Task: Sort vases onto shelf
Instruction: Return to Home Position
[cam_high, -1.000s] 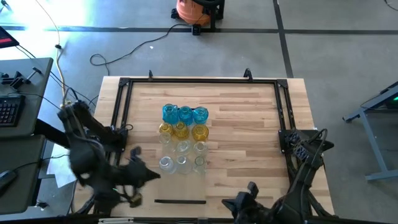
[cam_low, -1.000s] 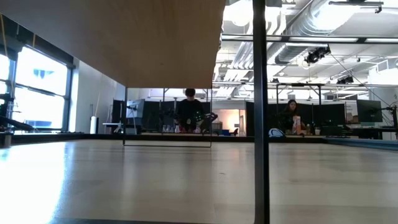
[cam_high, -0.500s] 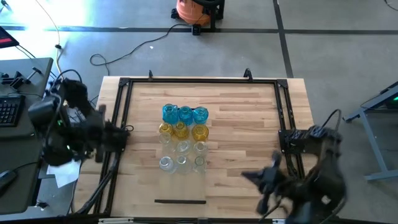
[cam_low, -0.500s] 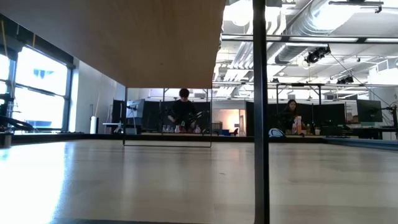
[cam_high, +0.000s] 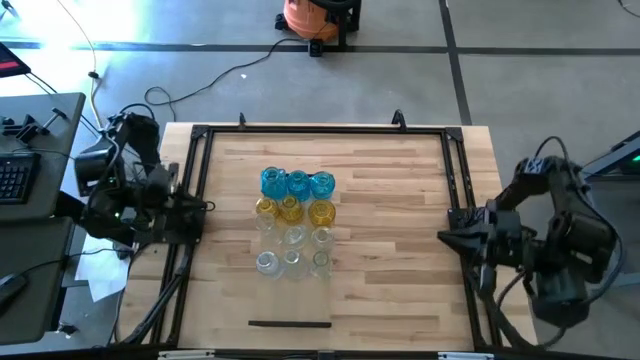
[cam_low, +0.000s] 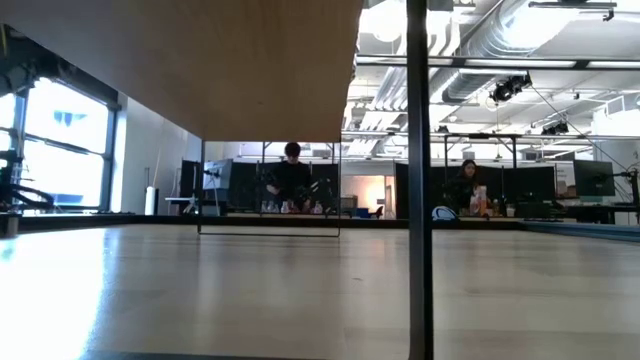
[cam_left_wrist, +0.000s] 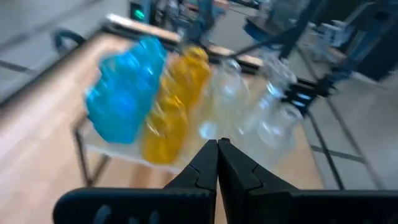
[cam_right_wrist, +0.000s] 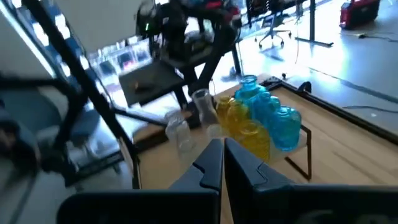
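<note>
At the worktop's (cam_high: 400, 180) middle, the vases (cam_high: 293, 222) are judged light, slick and breakable, best taken by the neck; the left pincer (cam_left_wrist: 217, 149) and right pincer (cam_right_wrist: 222, 149) are seen closed, empty.

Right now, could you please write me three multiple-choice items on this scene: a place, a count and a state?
1. The yellow vases stand: A) between the blue vases and the clear vases; B) at one end of the group; C) apart from the others.
2. The blue vases number: A) two; B) three; C) five.
3. The left gripper is: A) wide open; B) shut on a vase; C) shut, empty.
1 A: the yellow row lies between them. 2 B: three blue tops in one row. 3 C: it is closed on nothing.
</note>
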